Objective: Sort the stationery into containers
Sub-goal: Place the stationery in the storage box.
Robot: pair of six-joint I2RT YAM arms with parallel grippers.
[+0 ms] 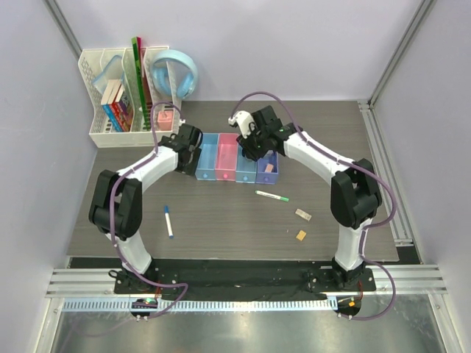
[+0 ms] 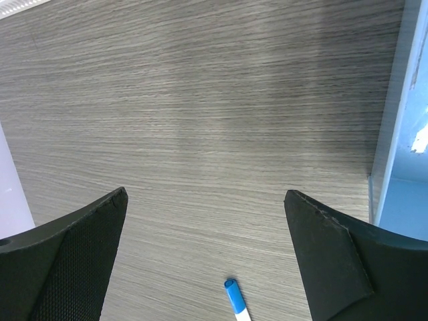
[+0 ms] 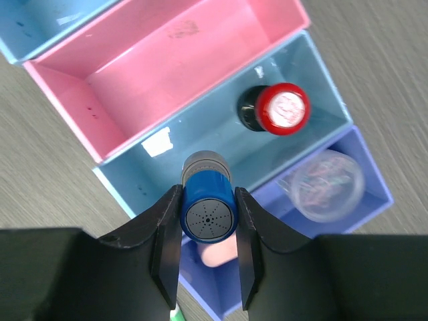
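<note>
My right gripper (image 3: 208, 221) is shut on a short blue cylinder (image 3: 208, 204) with a grey far end. It hangs over the second blue bin (image 3: 200, 137) in the row of containers (image 1: 228, 158). A red-topped item (image 3: 283, 109) lies in that bin. The purple bin (image 3: 374, 194) holds a clear round box (image 3: 322, 184) and a pinkish eraser (image 3: 217, 255); the pink bin (image 3: 167, 60) holds nothing. My left gripper (image 2: 206, 200) stands open over bare table beside the left blue bin (image 2: 401, 134). The blue-capped marker (image 1: 168, 220), green-tipped pen (image 1: 272, 196) and two small erasers (image 1: 303, 215) lie on the table.
A white mesh organizer (image 1: 121, 95) with books and a green ruler stands at the back left, with light-blue headphones (image 1: 175, 73) beside it. The marker's blue cap (image 2: 233, 294) shows below my left fingers. A metal rail (image 1: 386, 176) runs along the table's right edge.
</note>
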